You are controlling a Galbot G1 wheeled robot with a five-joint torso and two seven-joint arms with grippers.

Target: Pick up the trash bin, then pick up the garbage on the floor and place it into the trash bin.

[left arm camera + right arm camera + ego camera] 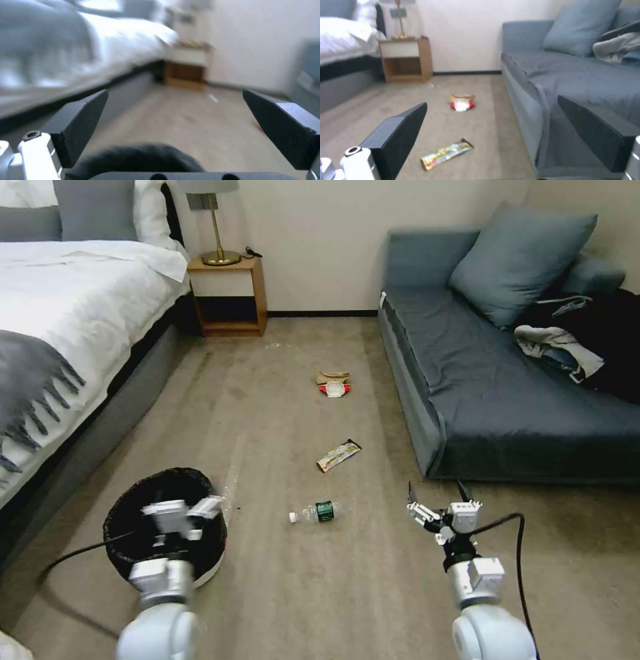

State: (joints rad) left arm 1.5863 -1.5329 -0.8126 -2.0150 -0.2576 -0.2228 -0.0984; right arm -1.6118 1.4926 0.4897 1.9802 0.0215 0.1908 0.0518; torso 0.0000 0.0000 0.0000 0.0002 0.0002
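Left pincer (pixel 190 508): nearest item, on a white arm low at the left, poised over the near rim of the small round white trash bin lined with crinkly black plastic (pixel 133 500); in the left wrist view its 2 dark fingers (pixel 78 125) stand wide apart with nothing between them, the black liner (pixel 133 157) just beneath.

Right pincer (pixel 437 497): on a white arm low at the right, raised above bare floor just beside the front corner of the blue-grey sofa (pixel 507 400); fingers (pixel 396 140) spread wide, empty.

Open room: 1 lane of beige carpet (pixel 267 400) between the white-sheeted bed (pixel 67 313) on the left and the sofa on the right, closed at the far end by a wooden nightstand (pixel 230 297) and the wall.

Garbage, 4 pieces along the lane, well apart from the bin:
- clear plastic bottle, green label, white cap (pixel 315 512), lying on its side between the 2 arms;
- long gold-and-black wrapper (pixel 339 455), flat;
- red-and-white packet (pixel 335 390);
- crumpled tan paper (pixel 332 377), touching the packet's far side.
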